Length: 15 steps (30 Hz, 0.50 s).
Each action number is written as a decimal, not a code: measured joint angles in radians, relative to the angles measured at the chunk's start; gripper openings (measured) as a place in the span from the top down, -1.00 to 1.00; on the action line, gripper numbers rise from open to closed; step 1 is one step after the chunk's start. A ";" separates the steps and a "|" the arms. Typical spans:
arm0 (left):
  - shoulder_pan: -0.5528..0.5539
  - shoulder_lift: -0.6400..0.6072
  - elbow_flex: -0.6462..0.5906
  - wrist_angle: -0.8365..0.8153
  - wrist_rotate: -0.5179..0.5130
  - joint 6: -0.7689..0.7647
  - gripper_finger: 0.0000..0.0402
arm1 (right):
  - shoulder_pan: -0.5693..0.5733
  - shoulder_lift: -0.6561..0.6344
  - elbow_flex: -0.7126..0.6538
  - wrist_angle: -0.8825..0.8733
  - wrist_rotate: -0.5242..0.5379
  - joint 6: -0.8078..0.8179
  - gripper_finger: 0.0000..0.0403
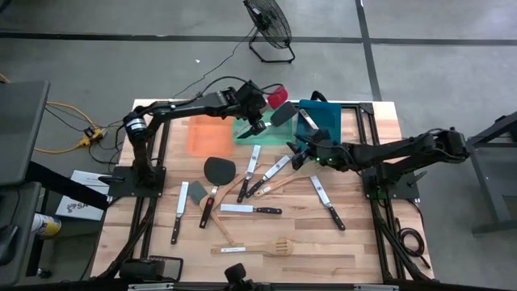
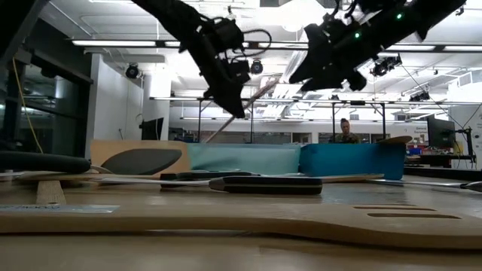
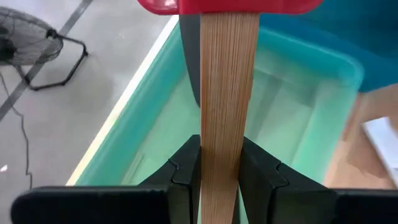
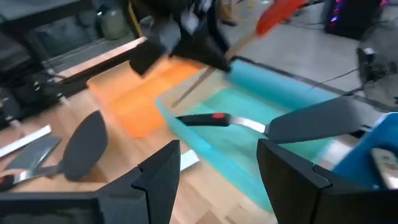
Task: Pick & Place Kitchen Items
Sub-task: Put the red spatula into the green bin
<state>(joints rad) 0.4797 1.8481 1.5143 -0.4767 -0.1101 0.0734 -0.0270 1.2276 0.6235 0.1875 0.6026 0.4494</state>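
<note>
My left gripper (image 1: 262, 113) is over the green tray (image 1: 246, 133), shut on a red-headed spatula (image 1: 277, 97) with a pale wooden handle. A grey spatula (image 4: 314, 121) with a black handle lies in the green tray, its head up at the blue tray's side (image 1: 283, 113). My right gripper (image 1: 297, 155) is open and empty above the table, just near of the green and blue (image 1: 323, 121) trays and beside two knives (image 1: 275, 168). Knives, a black spatula (image 1: 220, 168) and wooden utensils lie on the table. My left gripper pinches the wooden handle (image 3: 221, 155) of the red spatula between its two fingers, partway down from the red head (image 3: 230, 5). The handle runs across the fingers. The spatula is lifted clear above the green tray and tilted, with its head up and its free end (image 2: 215, 134) down.
An orange tray (image 1: 208, 133) stands left of the green one. Knives (image 1: 250, 209), (image 1: 327, 200), (image 1: 179, 212) and a slotted wooden turner (image 1: 258, 248) lie toward the table's near edge. A fan (image 1: 271, 24) stands on the floor beyond the table. A person (image 2: 346, 132) is far back in the room.
</note>
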 joint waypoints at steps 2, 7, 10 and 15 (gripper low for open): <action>-0.002 0.027 0.000 0.013 -0.018 -0.001 0.63 | 0.018 -0.024 0.000 -0.023 0.049 0.000 -0.01; -0.001 0.068 0.000 0.020 -0.034 -0.001 0.61 | 0.054 -0.081 0.000 -0.021 0.107 -0.008 -0.01; -0.002 0.085 0.000 0.022 -0.039 0.000 0.60 | 0.065 -0.111 0.000 -0.034 0.111 -0.008 -0.01; -0.002 0.088 0.000 0.026 -0.042 0.000 0.60 | 0.074 -0.138 0.000 -0.059 0.130 -0.008 -0.01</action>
<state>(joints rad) 0.4782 1.9366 1.5143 -0.4506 -0.1516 0.0738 0.0471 1.0897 0.6231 0.1286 0.7324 0.4411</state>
